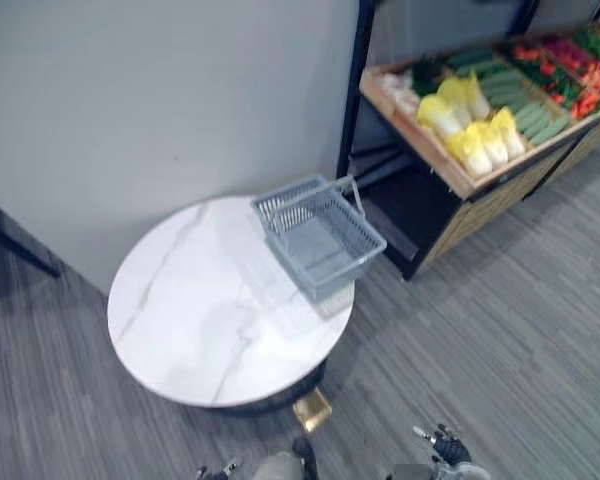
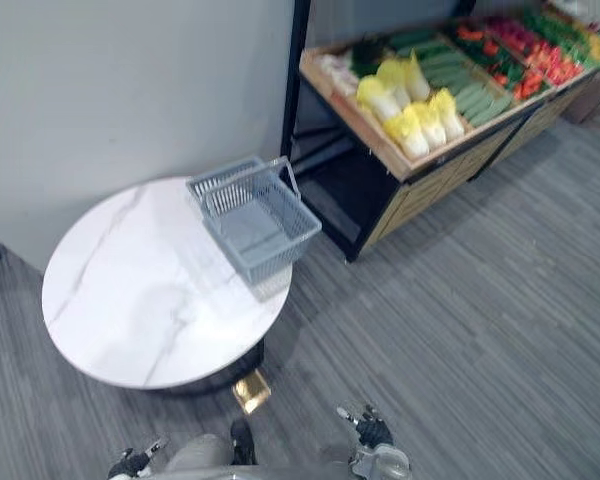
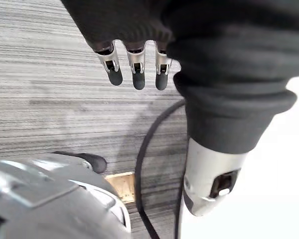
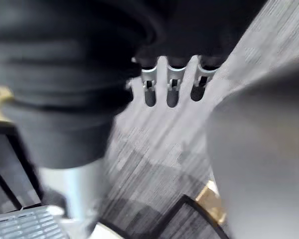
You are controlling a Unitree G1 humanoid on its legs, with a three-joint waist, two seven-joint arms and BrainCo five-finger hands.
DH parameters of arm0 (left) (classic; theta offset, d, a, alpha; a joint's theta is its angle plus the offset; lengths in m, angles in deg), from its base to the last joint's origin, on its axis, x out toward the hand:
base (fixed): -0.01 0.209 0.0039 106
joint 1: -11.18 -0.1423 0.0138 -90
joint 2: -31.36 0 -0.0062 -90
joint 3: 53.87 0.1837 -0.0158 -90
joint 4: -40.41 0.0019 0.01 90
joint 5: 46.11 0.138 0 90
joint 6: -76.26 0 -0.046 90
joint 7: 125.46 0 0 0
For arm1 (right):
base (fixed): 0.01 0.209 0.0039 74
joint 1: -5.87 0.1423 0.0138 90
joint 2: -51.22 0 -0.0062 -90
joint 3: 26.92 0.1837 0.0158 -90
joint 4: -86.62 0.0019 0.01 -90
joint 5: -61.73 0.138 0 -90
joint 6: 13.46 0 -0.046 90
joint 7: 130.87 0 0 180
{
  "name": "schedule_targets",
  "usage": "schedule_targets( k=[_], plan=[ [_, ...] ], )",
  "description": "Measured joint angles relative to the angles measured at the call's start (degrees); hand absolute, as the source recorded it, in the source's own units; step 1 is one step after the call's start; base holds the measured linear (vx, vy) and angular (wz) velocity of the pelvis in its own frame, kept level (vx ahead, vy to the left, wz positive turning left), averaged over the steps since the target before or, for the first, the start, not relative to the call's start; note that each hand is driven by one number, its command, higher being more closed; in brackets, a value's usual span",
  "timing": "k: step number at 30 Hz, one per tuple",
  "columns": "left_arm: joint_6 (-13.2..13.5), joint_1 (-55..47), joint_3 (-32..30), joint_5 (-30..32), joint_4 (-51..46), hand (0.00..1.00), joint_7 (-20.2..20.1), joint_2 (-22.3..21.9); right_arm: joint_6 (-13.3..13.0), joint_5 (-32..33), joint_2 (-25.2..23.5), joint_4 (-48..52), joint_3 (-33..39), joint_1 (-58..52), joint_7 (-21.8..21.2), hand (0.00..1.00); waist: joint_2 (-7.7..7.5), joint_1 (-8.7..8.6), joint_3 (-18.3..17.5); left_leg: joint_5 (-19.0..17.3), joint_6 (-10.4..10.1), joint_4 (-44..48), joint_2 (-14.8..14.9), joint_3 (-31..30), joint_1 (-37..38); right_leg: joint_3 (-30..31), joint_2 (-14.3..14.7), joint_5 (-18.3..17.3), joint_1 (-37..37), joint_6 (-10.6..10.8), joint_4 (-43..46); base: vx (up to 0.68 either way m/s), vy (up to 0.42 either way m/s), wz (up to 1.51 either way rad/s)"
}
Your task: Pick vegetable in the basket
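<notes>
Basket, apparently empty, on marble table

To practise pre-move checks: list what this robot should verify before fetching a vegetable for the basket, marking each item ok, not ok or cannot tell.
1. The grey wire basket stands upright and empty on the round marble table: ok.
2. The basket is fully supported: cannot tell; it sits at the table's edge.
3. The left hand is free, fingers straight: ok.
4. The right hand is free, fingers straight: ok.
5. The napa cabbages on the produce stand are within reach: probably not ok; both hands hang low, far from the stand.
</notes>
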Motion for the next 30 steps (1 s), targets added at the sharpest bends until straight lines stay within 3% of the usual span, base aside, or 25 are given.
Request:
schedule_targets(
  k=[1, 3, 5, 6, 7, 10, 11, 13, 14, 15, 18, 21, 24, 27, 28, 30],
  plan=[
    [0.03, 0.60, 0.30, 0.01, -0.07, 0.00, 0.12, -0.01, -0.03, 0.07, 0.27, -0.04, 0.16, 0.02, -0.03, 0.00, 0.15, -0.50, 0.02, -0.35, -0.01, -0.43, -0.27, -2.17, 1.75, -2.91, -0.85, -2.92, -1.77, -2.59, -3.53, 0.33, -0.005, 0.82],
    [0.24, 0.85, 0.34, 0.02, -0.78, 0.00, 0.10, -0.29, -0.23, 0.08, 0.29, -0.02, 0.84, 0.09, -0.06, 0.00, 0.23, -0.84, 0.05, -0.87, -0.61, -0.94, -0.20, -5.46, 3.41, -4.70, -0.84, -4.42, -3.31, -5.21, -14.74, 0.38, -0.078, 0.99],
    [0.60, 1.02, 0.26, 0.02, -0.92, 0.00, 0.07, -0.52, -0.13, 0.04, 0.26, -0.37, 2.41, 0.06, -0.10, 0.00, 0.42, -0.76, 0.01, -1.32, -1.43, -1.21, 0.21, -8.97, 4.87, -3.01, 0.05, -3.95, -2.95, -5.33, -29.79, 0.38, -0.176, 1.03],
    [0.77, 0.87, 0.12, 0.04, -0.88, 0.00, 0.07, -0.64, 0.08, 0.04, 0.23, -0.78, 3.69, 0.04, -0.10, 0.00, 0.47, -0.57, 0.03, -1.86, -2.34, -1.19, 0.62, -10.97, 5.26, -0.08, 0.34, -2.86, -2.88, -5.40, -38.34, 0.39, -0.285, 0.92],
    [0.77, 0.77, -0.55, 0.08, -0.64, 0.00, 0.11, -0.91, 0.11, 0.07, 0.09, -1.13, 5.23, 0.01, -0.11, 0.00, 0.60, -0.55, 0.07, -2.75, -3.83, -0.68, 1.35, -13.01, 5.50, 2.68, 0.43, 0.52, -2.84, -6.66, -44.60, 0.39, -0.318, 0.86],
    [0.83, -0.51, -1.66, 0.13, -0.64, 0.00, 0.06, -0.91, 0.51, 0.03, -0.34, -1.38, 7.12, -0.96, -0.07, 0.00, -0.24, -0.36, -0.46, -4.93, -7.45, -0.08, 3.02, -16.46, 6.62, 5.53, 0.83, 9.15, -1.59, -6.73, -50.64, 0.35, -0.424, 0.73],
    [0.76, -0.51, -2.54, 0.15, 0.12, 0.00, -0.10, -1.25, 0.67, 0.07, -0.40, -1.52, 8.57, -1.85, -0.18, 0.00, 0.47, -0.16, -1.18, -6.18, -9.69, -0.26, 5.20, -18.76, 7.45, 2.80, 1.66, 9.07, -0.32, -3.91, -49.93, 0.38, -0.554, 0.73],
    [0.87, -0.76, -3.07, 0.14, 1.16, 0.00, -0.53, -3.00, 0.69, 0.07, 1.43, -1.60, 9.04, -2.51, -0.04, 0.00, 2.88, -0.03, -2.34, -4.47, -12.35, -0.52, 8.75, -18.88, 5.84, -0.19, 4.48, 8.15, 0.12, -5.85, -51.33, 0.36, -0.451, 0.57],
    [0.89, -0.63, -3.12, 0.14, 1.40, 0.00, -0.58, -3.80, 0.91, 0.06, 2.50, -2.16, 9.06, -2.23, -0.05, 0.00, 4.59, 0.07, -2.50, -2.40, -13.69, -1.73, 10.68, -19.43, 4.86, -2.27, 5.95, 7.61, 0.30, -6.89, -51.92, 0.28, -0.329, 0.62],
    [0.86, -0.48, -3.15, 0.14, 1.67, 0.00, -0.63, -3.86, 1.12, 0.05, 2.78, -3.40, 9.12, -2.00, -0.06, 0.00, 5.03, -0.09, -2.55, 0.85, -14.89, -3.40, 11.57, -20.37, 4.13, -4.37, 6.32, 6.94, 0.45, -7.98, -51.95, 0.20, -0.247, 0.68],
    [0.92, -0.33, -3.04, 0.16, 1.60, 0.00, -0.66, -3.65, 1.09, 0.09, 3.22, -4.01, 9.88, -2.01, 0.53, 0.00, 4.78, -0.87, -2.36, 7.96, -14.66, -5.85, 11.96, -18.62, 2.02, -10.30, 5.71, 6.22, 2.56, -9.12, -53.72, 0.11, -0.262, 0.97],
    [0.98, -0.16, -1.88, 0.19, 1.56, 0.00, -0.36, -3.46, 1.01, 0.10, 3.97, -3.43, 10.15, -0.20, 1.63, 0.00, 4.97, -0.67, -2.37, 10.78, -13.80, -7.74, 12.03, -11.76, 0.69, -13.43, 5.79, 6.35, 3.25, -9.43, -55.57, -0.04, -0.125, 0.70],
    [0.95, -0.14, -0.47, 0.71, 1.29, 0.00, 0.02, -2.86, 0.92, -0.07, 4.70, 1.62, 10.05, 1.55, 2.96, 0.00, 4.92, -0.71, -2.34, 10.77, -13.77, -9.25, 12.32, -11.51, -0.24, -14.12, 6.65, 7.58, 3.09, -9.48, -57.95, -0.09, -0.039, 0.17],
    [0.96, -0.13, 2.19, 2.57, 0.46, 0.00, 0.62, -2.47, 0.91, -3.55, 8.31, 16.28, 9.71, 1.47, 4.81, 0.00, 5.75, -1.04, -2.19, 7.14, -12.89, -9.57, 12.41, -9.28, -2.77, -13.07, 7.61, 10.36, 1.56, -9.01, -61.61, -0.17, 0.047, -0.13],
    [1.12, 0.07, 3.98, 2.76, 0.07, 0.00, 0.62, -1.03, 0.83, -9.10, 11.18, 24.56, 9.31, 1.75, 6.79, 0.00, 5.06, -1.29, -1.75, 6.73, -12.49, -9.08, 11.21, -8.60, -4.17, -11.06, 7.25, 12.02, 0.60, -8.14, -63.52, -0.14, 0.098, -0.16],
    [1.18, -0.12, 5.61, 2.87, -0.74, 0.00, 0.65, 0.24, 0.64, -13.66, 15.58, 33.05, 8.96, 2.51, 8.12, 0.00, 3.32, -2.06, -0.75, 6.62, -12.24, -8.82, 9.79, -8.34, -4.98, -8.93, 6.26, 13.86, 0.10, -7.70, -65.15, -0.10, 0.088, -0.13]
  ],
)
